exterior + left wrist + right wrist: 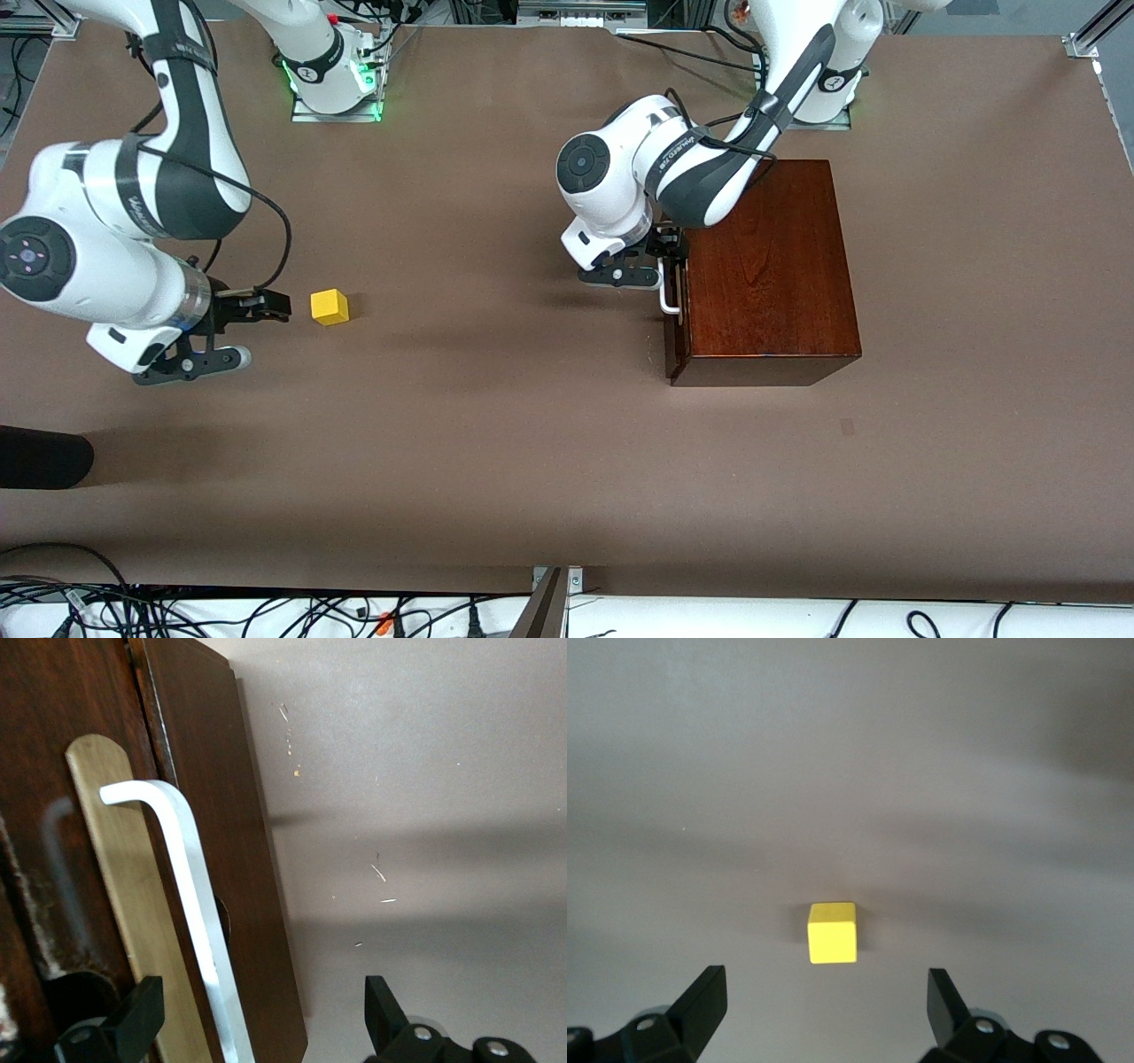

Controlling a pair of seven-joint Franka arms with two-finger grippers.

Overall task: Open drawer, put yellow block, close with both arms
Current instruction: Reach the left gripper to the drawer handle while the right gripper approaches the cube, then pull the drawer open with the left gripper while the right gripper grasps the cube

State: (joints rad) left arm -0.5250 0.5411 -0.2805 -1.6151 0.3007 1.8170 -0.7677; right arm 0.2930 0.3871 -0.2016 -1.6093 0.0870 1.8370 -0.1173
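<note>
Left end effector (663, 266) sits at the front of the drawer (678, 306), right of centre in the front view, its fingers spread wide with the white handle (190, 904) running between them but not yet pinched. In the left wrist view the bar's long axis runs up the frame from between the two black fingertips (142, 1014), so a plain squeeze across the bar looks like all that the pull needs. From the overhead view the drawer appears shut or barely out of the wooden box (769, 266). Right end effector (266, 332) hangs high over the worktop (496, 443) at the left of the front view, also wide open. The yellow block (330, 307) rests on the worktop just ahead of its fingers, centred between them in the right wrist view (833, 932), and the right arm is by far the nearer to it.
</note>
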